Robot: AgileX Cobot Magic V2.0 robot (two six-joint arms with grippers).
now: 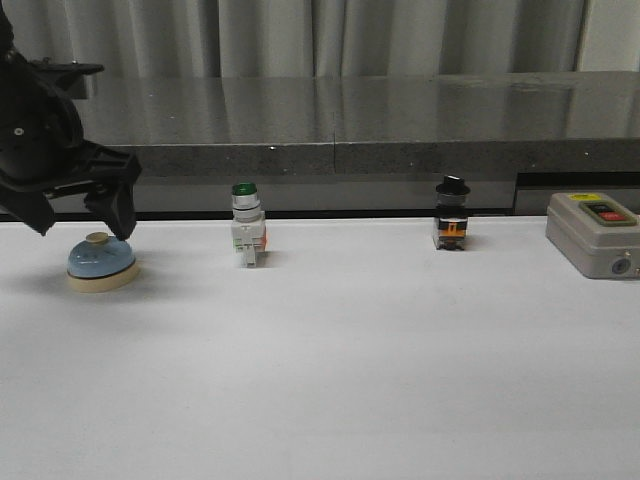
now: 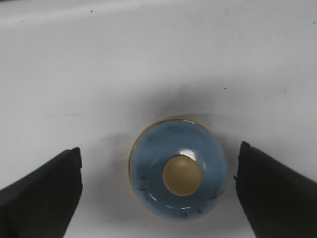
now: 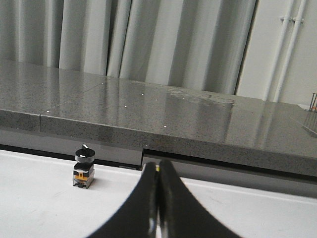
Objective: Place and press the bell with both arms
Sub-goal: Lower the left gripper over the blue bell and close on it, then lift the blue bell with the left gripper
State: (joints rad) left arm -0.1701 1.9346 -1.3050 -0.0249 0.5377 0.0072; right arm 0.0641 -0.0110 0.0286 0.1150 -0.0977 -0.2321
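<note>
The bell (image 1: pixel 101 263) is seen standing upright on the white table (image 1: pixel 350 370), at the far left of the row of things and close to the table's left edge as the front view frames it. The green-capped switch (image 1: pixel 246 236) is taken as the landmark: the bell lies well to its left and slightly nearer the camera. The left gripper (image 1: pixel 80 226) is held above the bell with its jaws spread; in the left wrist view the bell (image 2: pixel 178 171) is seen between the two black fingers (image 2: pixel 42 196), with bare table on either side and no touch shown. In the front view one fingertip is seen just beside the cream knob; whether it touches cannot be told.

To the right of the green-capped switch, well apart, a black-knobbed selector switch (image 1: pixel 451 214) is placed, and farther right, near the table's right edge, a grey box (image 1: pixel 594 234) with buttons. A yellow label is seen on the box top, but its writing cannot be read. No other writing is legible.

Behind the switch row the table's back edge is met by a dark stone ledge (image 1: pixel 350 125). In front of the switch, a wide stretch of bare table surface is shown.

The right gripper (image 3: pixel 158 208) is seen only in its wrist view, its fingers pressed together on nothing, pointed toward the ledge, with the selector switch (image 3: pixel 83 166) off to one side.
</note>
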